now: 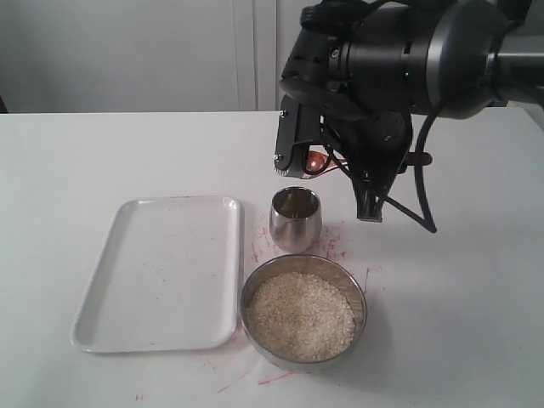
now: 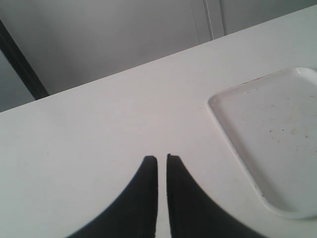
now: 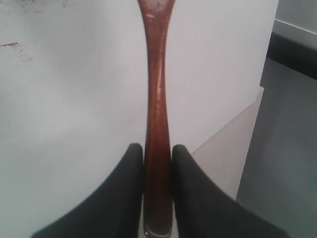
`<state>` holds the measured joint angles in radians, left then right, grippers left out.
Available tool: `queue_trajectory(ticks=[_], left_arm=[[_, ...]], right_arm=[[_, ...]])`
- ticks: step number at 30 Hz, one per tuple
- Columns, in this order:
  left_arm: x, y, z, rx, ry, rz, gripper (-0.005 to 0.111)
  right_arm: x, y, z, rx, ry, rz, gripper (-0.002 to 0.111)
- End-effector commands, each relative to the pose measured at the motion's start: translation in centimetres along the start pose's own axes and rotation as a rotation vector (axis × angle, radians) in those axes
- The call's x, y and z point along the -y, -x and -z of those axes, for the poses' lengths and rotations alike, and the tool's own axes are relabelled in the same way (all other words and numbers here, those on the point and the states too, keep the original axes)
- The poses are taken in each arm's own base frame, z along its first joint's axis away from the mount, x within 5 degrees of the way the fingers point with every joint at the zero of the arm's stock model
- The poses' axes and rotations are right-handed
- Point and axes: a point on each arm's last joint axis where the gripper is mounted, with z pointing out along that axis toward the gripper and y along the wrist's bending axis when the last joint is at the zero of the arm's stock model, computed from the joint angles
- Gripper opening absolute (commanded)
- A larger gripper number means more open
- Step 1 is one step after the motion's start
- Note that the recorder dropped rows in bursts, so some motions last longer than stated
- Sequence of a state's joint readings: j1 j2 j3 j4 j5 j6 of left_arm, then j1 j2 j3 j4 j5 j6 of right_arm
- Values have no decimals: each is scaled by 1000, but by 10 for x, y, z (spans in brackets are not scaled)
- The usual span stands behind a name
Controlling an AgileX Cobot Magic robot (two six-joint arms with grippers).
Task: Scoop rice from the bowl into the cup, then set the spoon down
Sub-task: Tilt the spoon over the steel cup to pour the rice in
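Currently my right gripper pinches the spoon handle near the cup; my left gripper sits slightly open.

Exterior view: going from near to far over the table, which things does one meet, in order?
The bowl with rice → cup → spoon, held up by the right gripper. The tray is left out: it lies beside both bowl and cup.

Place: a robot test lab or bench room, by every sign.
Tabletop: plain white tabletop, smeared with red marks.
Backdrop: bare pale wall panels.
Equipment: large black robot arm hanging over the work surface.
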<state>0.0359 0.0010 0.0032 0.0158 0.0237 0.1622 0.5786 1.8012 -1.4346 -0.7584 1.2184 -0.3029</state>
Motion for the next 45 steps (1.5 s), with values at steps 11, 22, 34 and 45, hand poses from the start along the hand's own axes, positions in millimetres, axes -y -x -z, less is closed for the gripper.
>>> queue_trajectory(ticks=[11,22,34,45], left_arm=[[0,1,0,6,0,8,14],[0,1,0,6,0,8,14],[0,1,0,6,0,8,14],[0,1,0,6,0,8,14]], right_arm=[[5,0,5,-7,-60,87,0],[7,-1,5,-15,-78,130,0],[7,-1,5,-20,-85,173,0],[9,-1,5,-29,-106,184,0]])
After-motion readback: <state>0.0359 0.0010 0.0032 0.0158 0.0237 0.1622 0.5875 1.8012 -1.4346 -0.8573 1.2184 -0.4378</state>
